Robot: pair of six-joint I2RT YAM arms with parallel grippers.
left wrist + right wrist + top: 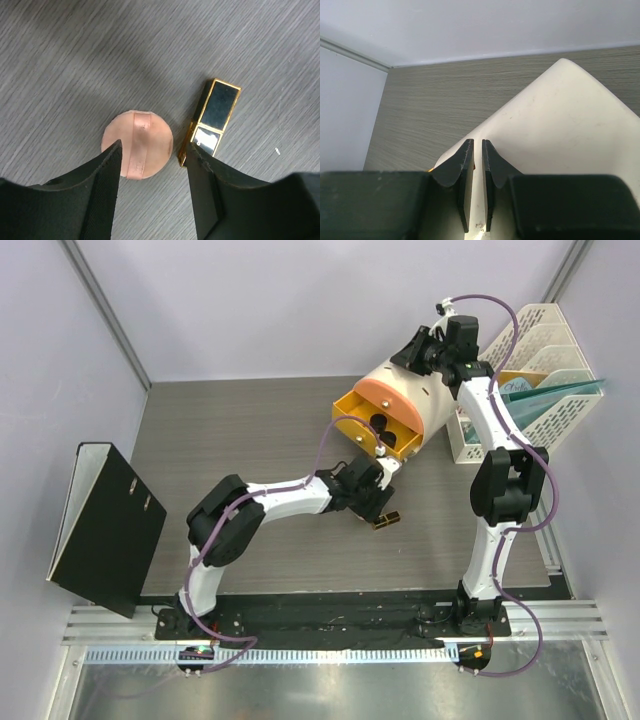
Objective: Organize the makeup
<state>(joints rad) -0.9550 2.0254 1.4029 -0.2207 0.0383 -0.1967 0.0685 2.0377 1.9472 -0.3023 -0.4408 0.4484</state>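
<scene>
I see a matt grey wood-grain tabletop and a pink round powder puff with a ribbon band across it. The black-gold lipstick reads glossy black with shiny gold metal-look trim. The cream drum-shaped box looks like smooth matt plastic.

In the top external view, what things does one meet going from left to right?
Black binder → cream drum-shaped box → white file rack. The black-gold lipstick shares the box's span, so I omit it.
</scene>
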